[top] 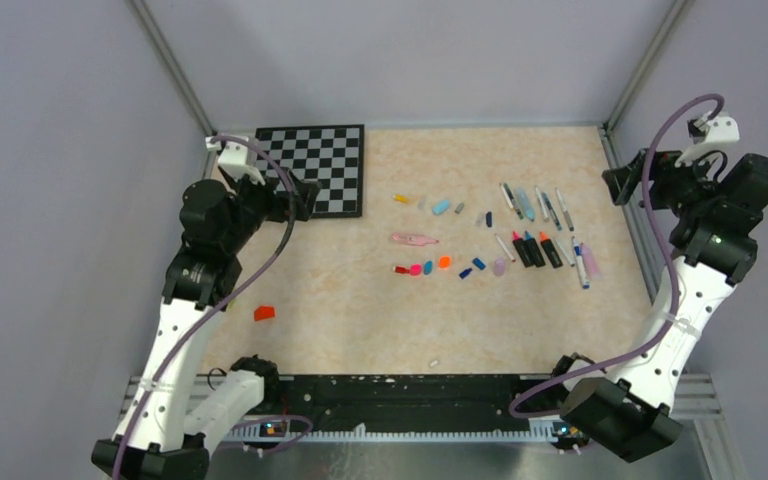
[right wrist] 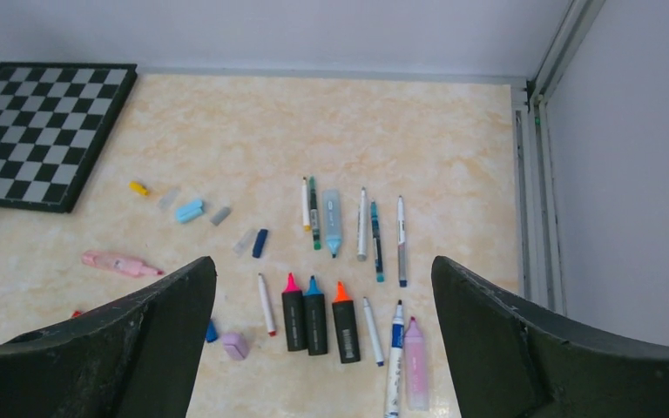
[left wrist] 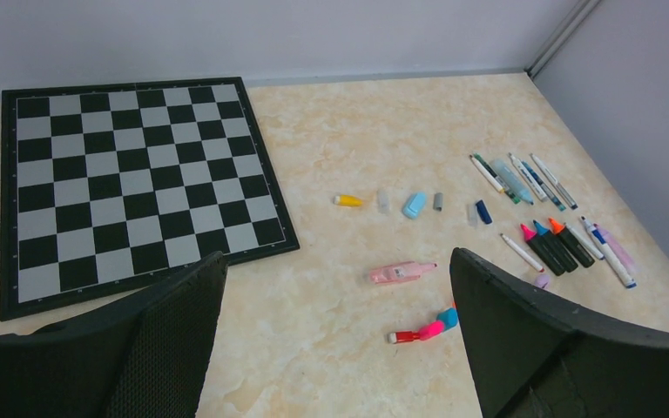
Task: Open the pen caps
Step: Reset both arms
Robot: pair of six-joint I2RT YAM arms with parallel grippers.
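A red-orange chip (top: 264, 313) is lying nearest the arm bases, at 8 o'clock on the table (top: 360, 330). Loose pen caps (top: 441, 206) are sitting scattered mid-table, with black markers (top: 537, 249) and thin pens (top: 550, 208) at their 3 o'clock. A chessboard (top: 325, 170) is lying at 11 o'clock. The left gripper (left wrist: 336, 255) and right gripper (right wrist: 322, 259) are hovering, fingers spread wide, gripping nothing.

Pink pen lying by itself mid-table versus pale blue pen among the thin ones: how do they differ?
The pink plastic pen lies crosswise and alone; the pale blue plastic pen points far-to-near, in a row between thin pens. Both are stubby and lie flat.
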